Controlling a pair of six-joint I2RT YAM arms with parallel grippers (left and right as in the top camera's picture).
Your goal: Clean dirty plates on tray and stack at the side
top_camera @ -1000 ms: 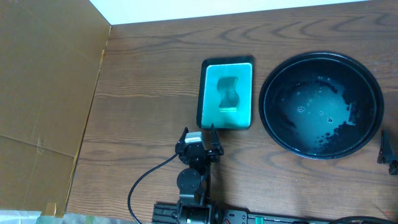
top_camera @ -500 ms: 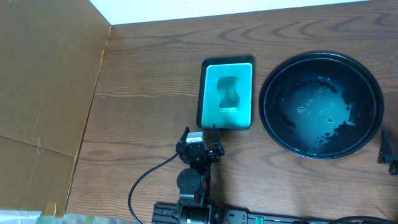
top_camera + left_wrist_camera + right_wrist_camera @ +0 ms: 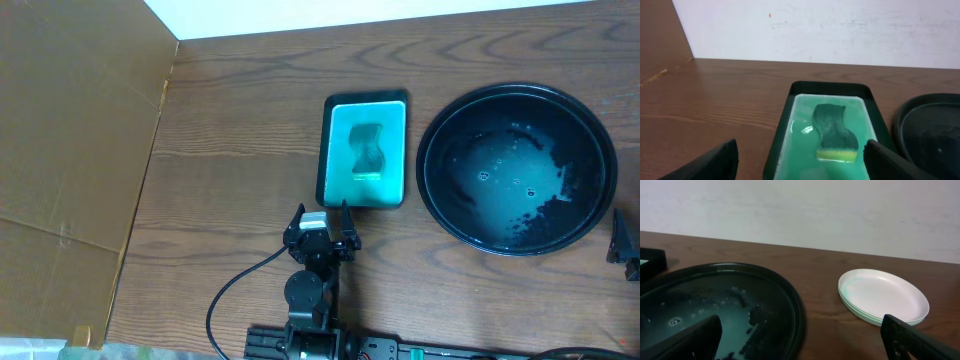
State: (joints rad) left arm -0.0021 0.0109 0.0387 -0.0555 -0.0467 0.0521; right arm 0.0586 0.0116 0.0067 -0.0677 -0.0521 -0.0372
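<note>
All the plates (image 3: 883,296) sit stacked on the table (image 3: 815,262), just right of the wet black tray (image 3: 792,302).

Only water and specks show in the tray; the job looks done. The left gripper (image 3: 321,212) hovers, fingers spread, at the near end of the sponge tray (image 3: 830,89), the sponge (image 3: 835,131) lying in it. The right gripper (image 3: 801,325), likewise spread and empty, faces tray and stack. Any parting move should rise clear, nudging neither.
</note>
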